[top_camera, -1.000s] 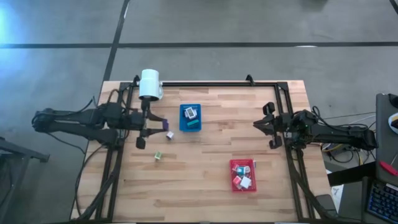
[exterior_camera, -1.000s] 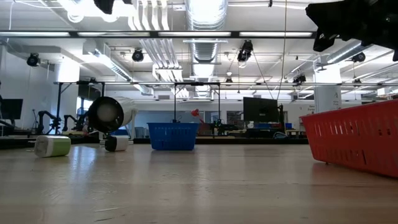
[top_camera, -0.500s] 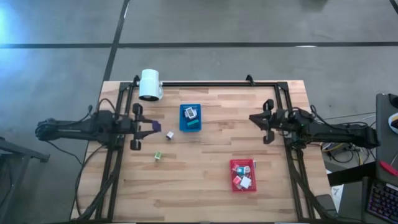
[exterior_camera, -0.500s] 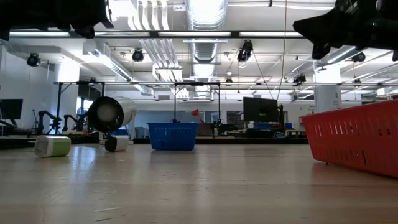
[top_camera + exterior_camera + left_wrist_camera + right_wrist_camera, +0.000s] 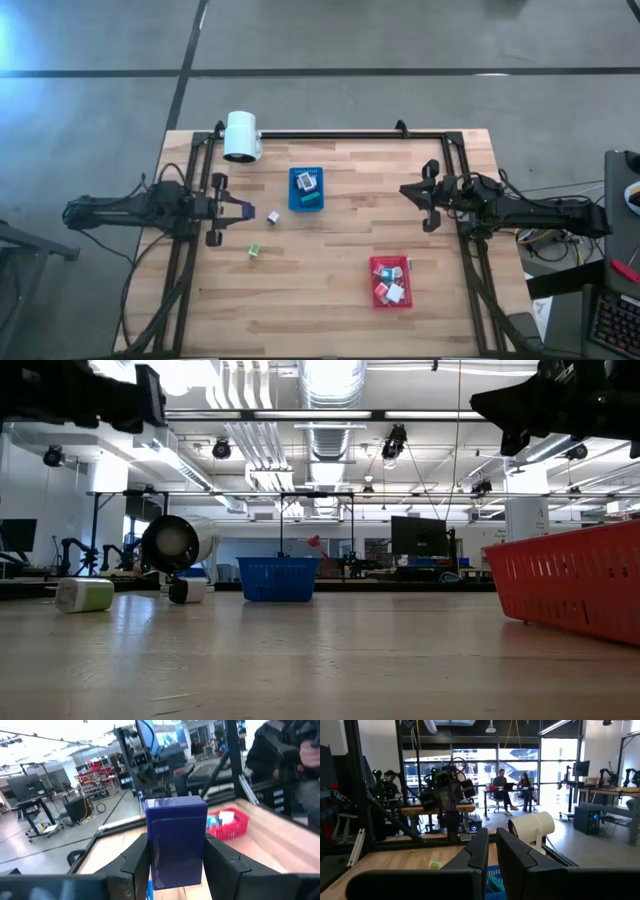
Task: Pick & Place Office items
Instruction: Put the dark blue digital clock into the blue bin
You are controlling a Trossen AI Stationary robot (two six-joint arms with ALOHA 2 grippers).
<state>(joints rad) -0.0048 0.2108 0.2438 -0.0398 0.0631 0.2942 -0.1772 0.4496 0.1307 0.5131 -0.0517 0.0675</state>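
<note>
Presently the left gripper [image 5: 236, 209], left of the blue tray [image 5: 306, 202], clamps a purple block [image 5: 176, 840]; carry it there next.

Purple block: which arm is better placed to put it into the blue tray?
Probably the left. Its claw is shut on the purple block, a short way from the blue tray. The right claw holds nothing and waits at the table's far side.

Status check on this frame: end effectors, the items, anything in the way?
Left end effector shut on purple block, raised near table's left edge. Right end effector shut, empty, waiting right. White block, green block loose. Path clear.
</note>
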